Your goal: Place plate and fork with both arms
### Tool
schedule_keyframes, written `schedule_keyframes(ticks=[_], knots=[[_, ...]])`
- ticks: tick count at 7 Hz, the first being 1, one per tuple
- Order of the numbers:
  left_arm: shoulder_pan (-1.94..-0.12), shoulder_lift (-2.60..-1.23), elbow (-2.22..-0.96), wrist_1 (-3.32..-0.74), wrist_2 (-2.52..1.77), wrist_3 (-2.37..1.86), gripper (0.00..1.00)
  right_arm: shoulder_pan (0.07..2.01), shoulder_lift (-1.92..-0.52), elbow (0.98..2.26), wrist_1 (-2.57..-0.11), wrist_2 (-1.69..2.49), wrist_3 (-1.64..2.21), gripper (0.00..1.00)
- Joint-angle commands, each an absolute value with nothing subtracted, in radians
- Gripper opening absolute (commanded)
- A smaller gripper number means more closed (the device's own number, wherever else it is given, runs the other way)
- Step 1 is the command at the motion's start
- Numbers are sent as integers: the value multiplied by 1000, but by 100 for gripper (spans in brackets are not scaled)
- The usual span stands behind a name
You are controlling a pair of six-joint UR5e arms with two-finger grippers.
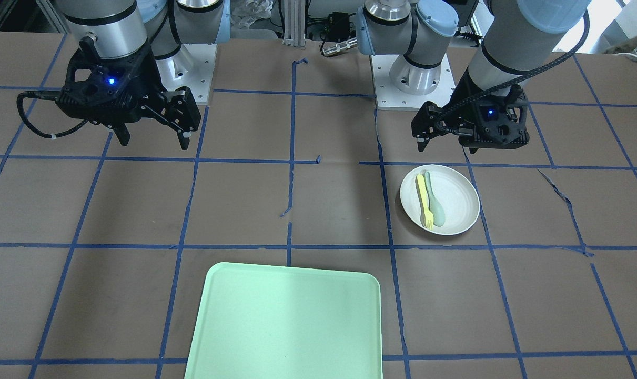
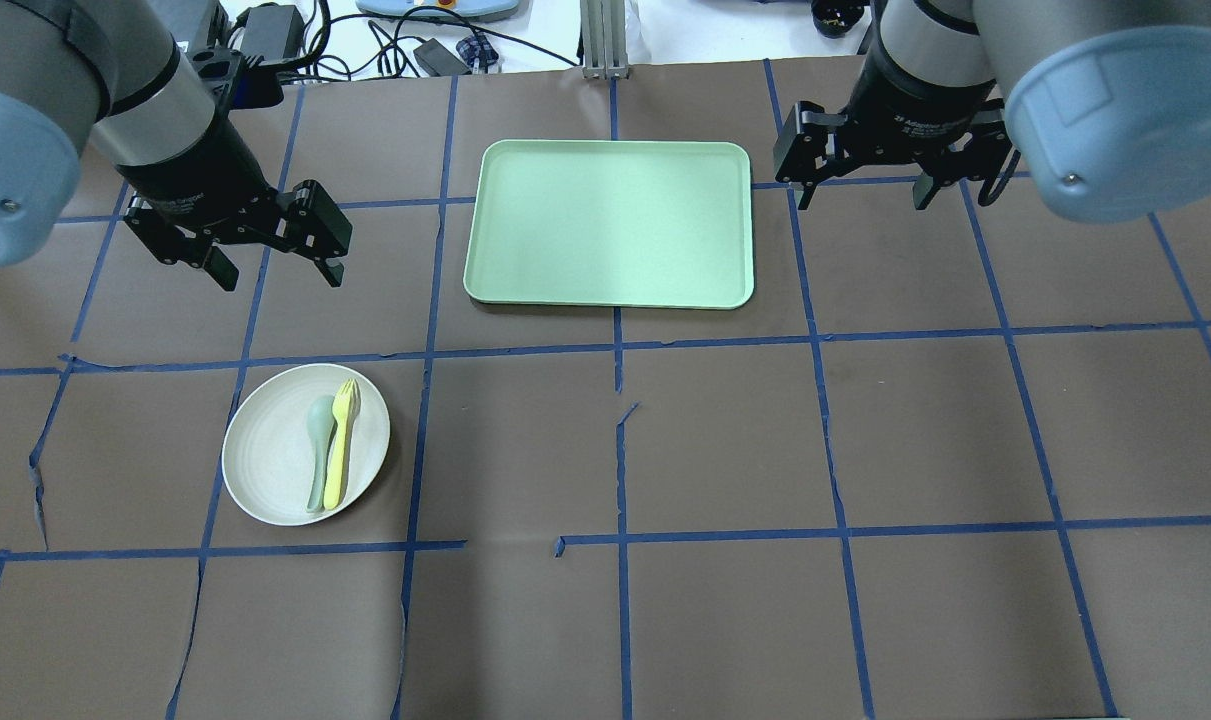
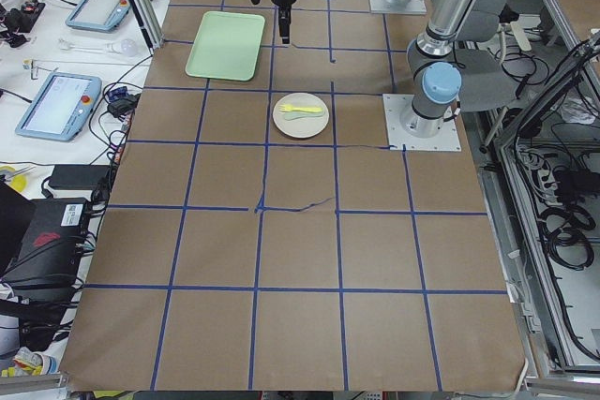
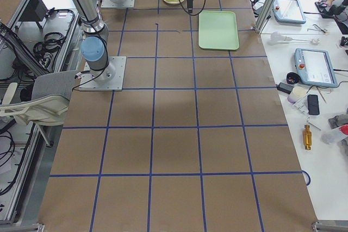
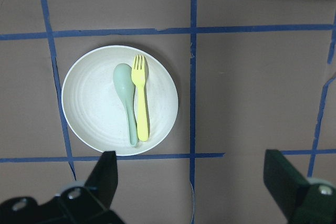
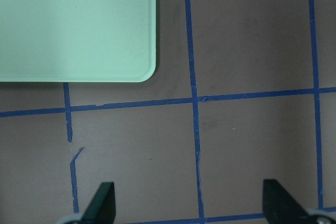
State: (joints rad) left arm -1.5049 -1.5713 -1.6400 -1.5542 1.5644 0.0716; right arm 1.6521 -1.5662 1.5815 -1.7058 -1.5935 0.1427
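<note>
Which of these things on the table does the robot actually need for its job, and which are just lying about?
For the job: plate, yellow fork, left gripper, right gripper, both open and empty.
Lying about: pale green spoon on the plate beside the fork; mint-green tray, perhaps the destination.

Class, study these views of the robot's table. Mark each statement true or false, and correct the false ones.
1. The fork lies on the plate beside the spoon. True.
2. The plate sits in the tray. False: it rests on the table, apart from the tray.
3. The left gripper is shut on the fork. False: its fingers are open, holding nothing.
4. The right gripper is open. True.
5. The fork is green. False: it is yellow.
</note>
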Motion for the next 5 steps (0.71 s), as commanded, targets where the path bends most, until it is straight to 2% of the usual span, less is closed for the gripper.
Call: schedule_keyframes(ticks=[1, 5], knots=[[-1505, -1571, -1644, -1552, 1552, 65, 100, 1652, -1566, 1582, -1706, -1594, 143, 100], [-1502, -1563, -1657, -1552, 1554, 75, 100, 1652, -1566, 1582, -1707, -1592, 143, 100]])
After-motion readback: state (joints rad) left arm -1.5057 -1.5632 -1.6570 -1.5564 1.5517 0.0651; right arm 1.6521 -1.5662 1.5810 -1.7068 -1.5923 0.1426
